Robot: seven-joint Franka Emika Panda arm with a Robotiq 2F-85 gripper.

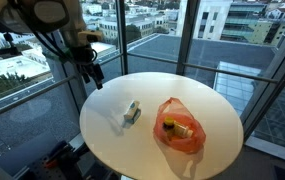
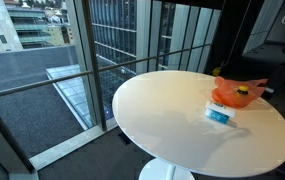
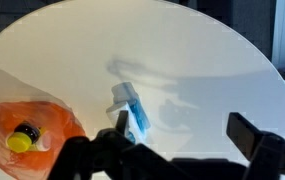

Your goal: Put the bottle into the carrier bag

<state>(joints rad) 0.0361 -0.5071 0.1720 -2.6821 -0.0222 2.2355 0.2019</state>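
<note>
Wide open and empty, the end effector (image 1: pixel 94 74) hangs over the edge of the round white worktop (image 1: pixel 197 92), well apart from the orange bag (image 1: pixel 185 138) and on the far side of the packet from it. In the wrist view its two dark fingers (image 3: pixel 250 136) stand far apart at the bottom of the picture with the packet in view between them. The bag lies crumpled and bulging on the worktop, its mouth loose. The bottle (image 1: pixel 173 126) lies inside the bag, showing in its open mouth. In the wrist view its yellow cap (image 3: pixel 23 141) is plain to see near the middle of the bag, though how the body of the bottle is turned is hard to tell. A small blue and white packet (image 1: pixel 132 113) lies just beside the bag, on the side toward the end effector, apart from the bag and not touching it. In an exterior view the same packet (image 2: pixel 219 114) lies in front of the bag (image 2: pixel 240 93), nearer the camera, and the yellow cap of the bottle within the bag can be made out there. Beyond the bag, past the edge of the worktop, tall windows (image 1: pixel 172 25) look out on city buildings.
</note>
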